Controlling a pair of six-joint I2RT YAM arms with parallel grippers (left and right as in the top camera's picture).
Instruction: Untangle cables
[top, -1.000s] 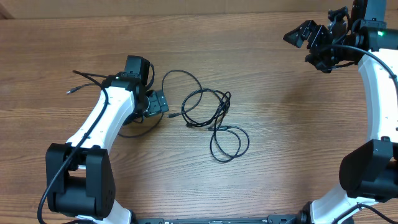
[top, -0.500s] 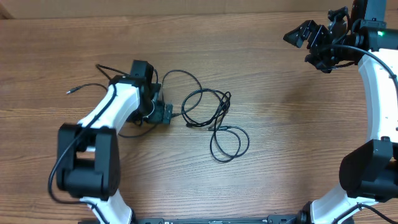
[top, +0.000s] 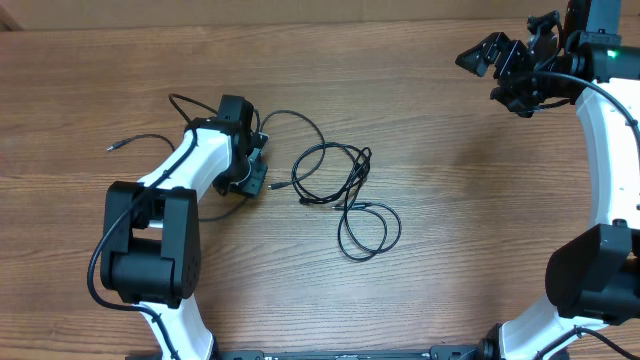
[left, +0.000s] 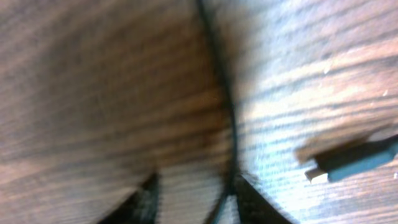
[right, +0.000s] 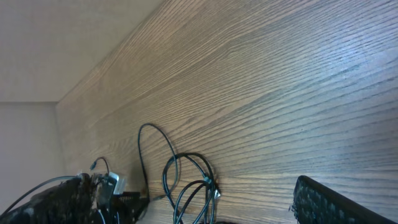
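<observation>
The cables (top: 345, 185) are thin black cords in a loose tangle of loops at the table's middle, also visible in the right wrist view (right: 186, 180). One strand (top: 300, 120) arcs from the tangle toward my left gripper (top: 255, 175), which sits low on the wood just left of it. In the blurred left wrist view a black cord (left: 227, 118) runs down between the fingertips, close against the right fingertip (left: 255, 199); the jaws stand narrowed, with bare wood still showing between them. A small plug end (left: 354, 160) lies to the right. My right gripper (top: 495, 78) hangs open at the far right corner, holding nothing.
Another thin cord with a plug end (top: 112, 147) trails left of the left arm and loops behind it (top: 178, 100). The table's far edge (right: 112, 56) meets a pale wall. Thick arm cables run along both white arms.
The left arm swung in toward the tangle and its jaws narrowed around a cord. Its own cable shifted right. The right arm has not moved.
</observation>
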